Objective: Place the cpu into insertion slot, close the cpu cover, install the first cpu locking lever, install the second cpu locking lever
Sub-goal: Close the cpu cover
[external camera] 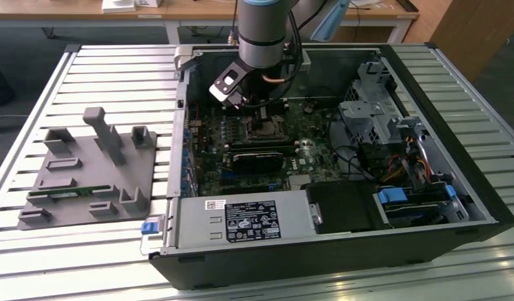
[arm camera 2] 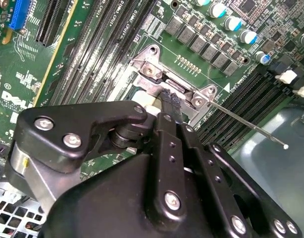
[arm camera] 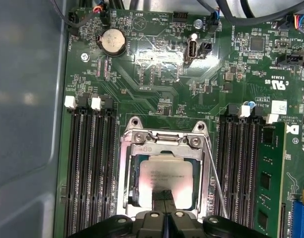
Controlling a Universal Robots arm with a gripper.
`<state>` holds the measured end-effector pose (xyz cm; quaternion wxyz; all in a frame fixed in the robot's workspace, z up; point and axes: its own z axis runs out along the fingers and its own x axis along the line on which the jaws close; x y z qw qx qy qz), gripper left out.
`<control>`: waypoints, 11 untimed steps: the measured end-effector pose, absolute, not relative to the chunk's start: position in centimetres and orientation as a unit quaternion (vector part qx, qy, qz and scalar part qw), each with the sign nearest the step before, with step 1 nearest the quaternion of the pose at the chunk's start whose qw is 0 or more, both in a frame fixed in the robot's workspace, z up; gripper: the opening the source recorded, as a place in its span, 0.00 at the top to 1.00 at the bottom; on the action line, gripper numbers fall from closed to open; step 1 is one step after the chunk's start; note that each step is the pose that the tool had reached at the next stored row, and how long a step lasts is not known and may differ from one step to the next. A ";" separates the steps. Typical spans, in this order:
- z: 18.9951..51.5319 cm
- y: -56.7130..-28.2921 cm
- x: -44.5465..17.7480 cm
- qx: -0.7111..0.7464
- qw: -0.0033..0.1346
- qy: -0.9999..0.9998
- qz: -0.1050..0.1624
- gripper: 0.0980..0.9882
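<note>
In the exterior view my gripper [external camera: 258, 118] reaches down into the open computer case, right over the insertion slot [external camera: 265, 132]. The cpu [arm camera: 164, 173], a pale metallic square, lies in the insertion slot [arm camera: 126, 198]. The silver cpu cover [arm camera: 129, 163] lies flat around it. My gripper [arm camera: 165, 210] is shut with nothing between its black fingers, its tips over the near edge of the cpu. In the second wrist view the gripper [arm camera 2: 169, 99] touches the socket's metal frame [arm camera 2: 152, 69]. A thin wire locking lever [arm camera: 215, 178] runs along one side of the socket and juts out free [arm camera 2: 246, 124].
Black memory slots [arm camera: 85, 163] flank the socket, with a green memory stick [arm camera: 268, 178] in one. A coin battery [arm camera: 111, 40] and capacitors [arm camera 2: 231, 22] sit nearby. The case holds a drive cage [external camera: 374, 106] and power supply [external camera: 240, 219]. A grey fixture [external camera: 89, 169] lies at the exterior view's left.
</note>
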<state>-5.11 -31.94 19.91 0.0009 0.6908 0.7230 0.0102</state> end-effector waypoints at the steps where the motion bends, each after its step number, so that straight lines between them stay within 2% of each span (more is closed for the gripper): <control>1: 19.9 -31.9 -5.0 0.691 0.001 0.723 0.011 0.99; 11: 21.3 -31.8 -4.8 0.691 0.001 0.723 0.011 0.99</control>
